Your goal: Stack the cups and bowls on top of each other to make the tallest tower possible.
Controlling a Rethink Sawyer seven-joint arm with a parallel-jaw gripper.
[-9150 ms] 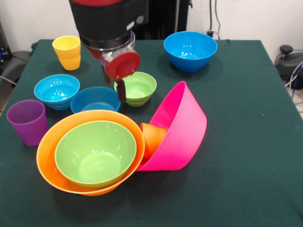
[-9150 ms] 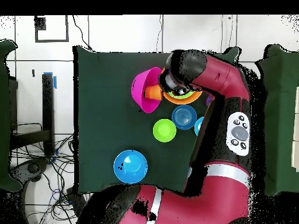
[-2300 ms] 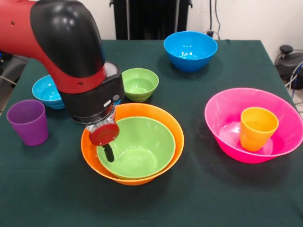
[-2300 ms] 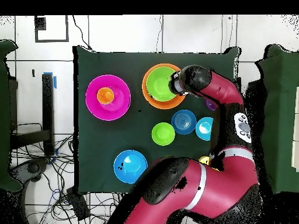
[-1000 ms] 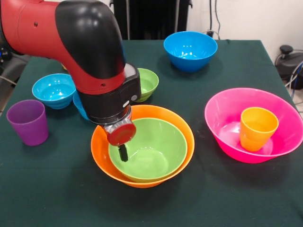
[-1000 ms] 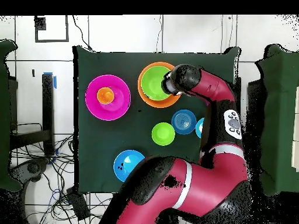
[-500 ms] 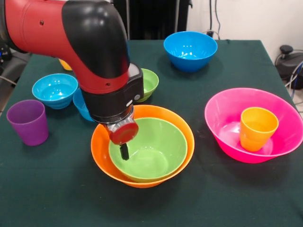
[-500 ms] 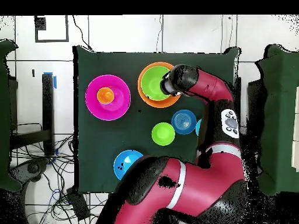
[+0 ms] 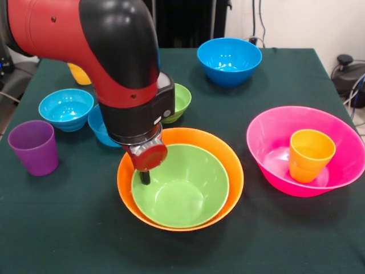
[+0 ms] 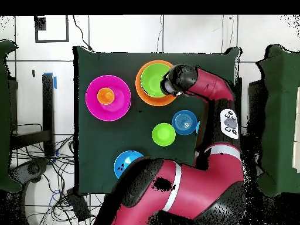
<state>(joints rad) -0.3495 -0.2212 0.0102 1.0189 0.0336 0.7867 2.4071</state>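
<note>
My gripper [image 9: 145, 177] is shut on the left rims of the medium green bowl [image 9: 182, 194] and the large orange bowl [image 9: 232, 169] it is nested in. One black finger shows inside the green bowl; the other is hidden behind the rims. The pair still rests on the table. The large pink bowl [image 9: 272, 132] stands at the right with the orange cup [image 9: 308, 154] upright inside it. In the overhead view, my gripper [image 10: 166, 88] is at the right edge of the green bowl [image 10: 153, 79], and the pink bowl [image 10: 120, 101] lies to its left.
The purple cup [image 9: 33, 146] and a small cyan bowl [image 9: 65, 108] stand at the left. A small blue bowl [image 9: 98, 132] and the yellow cup [image 9: 78, 74] are partly hidden behind my arm. A small green bowl [image 9: 180, 100] and a medium blue bowl [image 9: 229, 60] stand farther back.
My gripper has moved the nested green and orange bowls to the right, toward the pink bowl, and they still rest on the table. The other cups and bowls have not moved.
</note>
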